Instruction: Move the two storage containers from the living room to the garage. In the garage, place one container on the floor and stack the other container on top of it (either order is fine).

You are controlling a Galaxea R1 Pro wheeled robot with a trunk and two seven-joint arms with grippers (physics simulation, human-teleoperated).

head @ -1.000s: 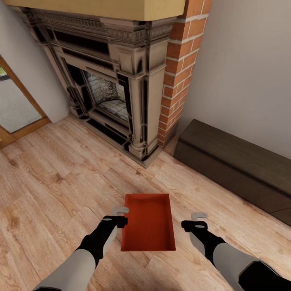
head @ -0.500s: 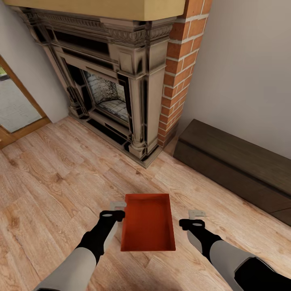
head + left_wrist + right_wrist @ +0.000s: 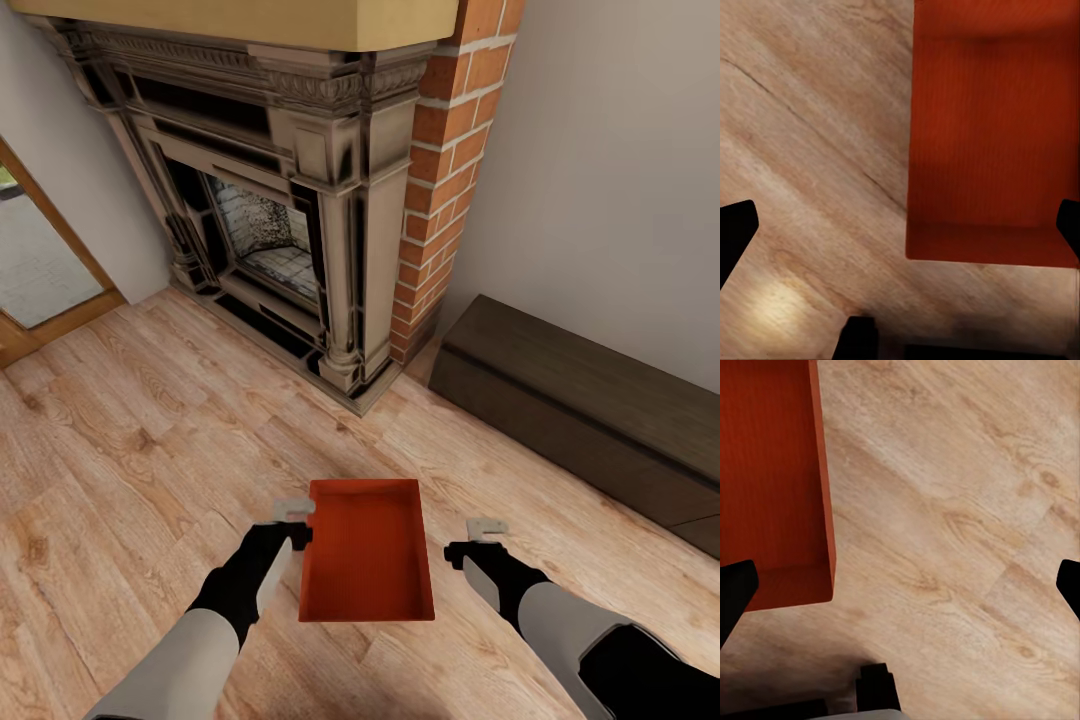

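One orange-red storage container [image 3: 367, 550] sits open side up on the light wood plank floor [image 3: 130, 450] of the living room, just in front of me. The second container is out of view. My left gripper [image 3: 295, 518] hangs open over the bin's left rim. In the left wrist view the container [image 3: 990, 135] lies under the open left gripper [image 3: 900, 229], whose fingers straddle its wall. My right gripper [image 3: 485, 532] is open a short way right of the bin, apart from it. The right wrist view shows the container [image 3: 769, 480] beside the open right gripper [image 3: 900, 585].
An ornate dark stone fireplace [image 3: 270, 200] with a brick column [image 3: 445, 170] stands ahead. A long dark low bench [image 3: 580, 410] runs along the right wall. A wood-framed glass door [image 3: 40, 260] is at the far left.
The left gripper has shifted slightly toward the bin's left rim and the right gripper has edged a little. The container has not moved.
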